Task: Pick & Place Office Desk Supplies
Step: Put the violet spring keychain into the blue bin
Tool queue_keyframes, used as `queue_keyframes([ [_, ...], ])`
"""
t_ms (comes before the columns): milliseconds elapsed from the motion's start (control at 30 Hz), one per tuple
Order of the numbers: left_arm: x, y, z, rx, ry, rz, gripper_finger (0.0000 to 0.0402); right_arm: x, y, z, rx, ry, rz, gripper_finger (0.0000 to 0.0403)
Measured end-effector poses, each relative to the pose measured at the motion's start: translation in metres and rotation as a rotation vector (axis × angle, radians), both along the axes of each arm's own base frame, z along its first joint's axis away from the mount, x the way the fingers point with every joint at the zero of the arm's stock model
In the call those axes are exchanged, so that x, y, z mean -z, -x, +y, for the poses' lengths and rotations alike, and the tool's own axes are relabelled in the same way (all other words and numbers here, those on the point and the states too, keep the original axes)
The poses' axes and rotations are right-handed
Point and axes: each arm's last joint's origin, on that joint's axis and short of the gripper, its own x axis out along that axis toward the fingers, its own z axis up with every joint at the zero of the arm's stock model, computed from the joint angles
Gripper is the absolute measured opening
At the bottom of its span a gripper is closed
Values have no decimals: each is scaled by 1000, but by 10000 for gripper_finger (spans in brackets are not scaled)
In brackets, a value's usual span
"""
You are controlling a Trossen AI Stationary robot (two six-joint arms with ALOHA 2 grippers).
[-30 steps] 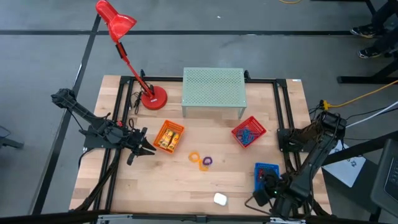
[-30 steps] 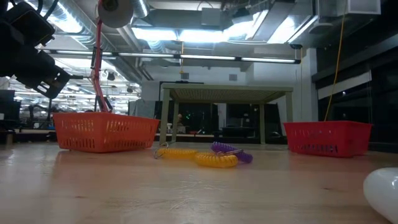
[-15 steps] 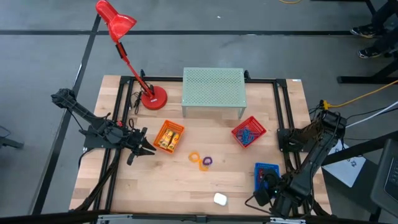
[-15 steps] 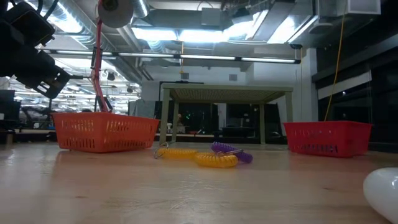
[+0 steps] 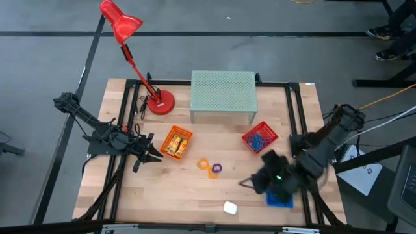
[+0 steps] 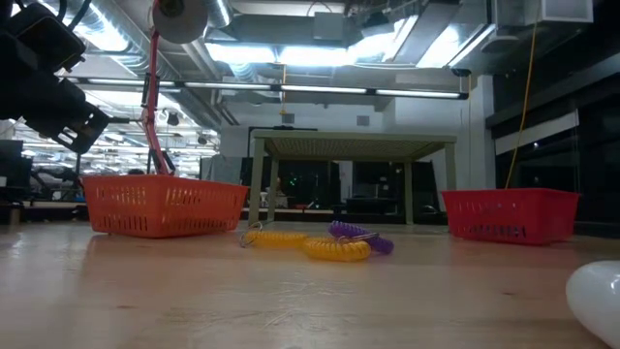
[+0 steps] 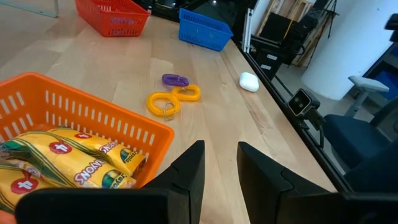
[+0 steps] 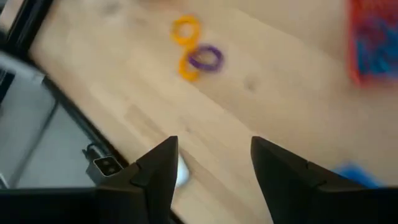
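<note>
Two orange loops (image 5: pixel 207 166) and one purple loop (image 5: pixel 216 168) are lying on the table (image 5: pixel 195 195), touching each other in a small bunch. They are sitting between the orange basket (image 5: pixel 176 142) and the red basket (image 5: pixel 260 138).

Using the loops as the marker: the right gripper (image 5: pixel 250 184) is hanging over the table on the side where the red basket is, a bit nearer the front edge. It is near the loops but not touching them. Its fingers (image 8: pixel 155 171) are standing wide apart and are holding nothing. The blue basket (image 5: pixel 281 198) is peeking out from under that arm, farther from the loops.

The left gripper (image 5: pixel 153 156) is waiting on the other side of the loops, just beside the orange basket. Its fingers (image 7: pixel 189 171) are a little apart with nothing between them. Yellow packets (image 7: pixel 74 165) are lying inside the orange basket.

Coloured loops are filling the red basket. A small white thing (image 5: pixel 229 208) is sitting near the front edge, apart from the loops.
</note>
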Motion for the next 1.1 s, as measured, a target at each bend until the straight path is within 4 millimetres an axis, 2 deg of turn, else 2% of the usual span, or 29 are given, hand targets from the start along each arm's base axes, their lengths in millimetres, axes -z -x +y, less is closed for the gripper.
queue_keyframes([
  [100,0,0,0,0,0,0,90,-9,-33,-19,-153,77,5,204],
  [233,0,0,0,0,-1,1,90,-15,-62,-51,-294,183,44,204],
  [333,0,0,0,0,-1,1,90,-7,-82,-75,-360,185,106,204],
  [467,0,0,0,0,0,0,90,17,-106,-97,-454,163,213,204],
  [700,0,0,0,0,0,0,90,74,-149,-100,-631,128,286,204],
  [1100,0,0,0,0,0,0,90,146,-180,-92,-689,67,363,203],
])
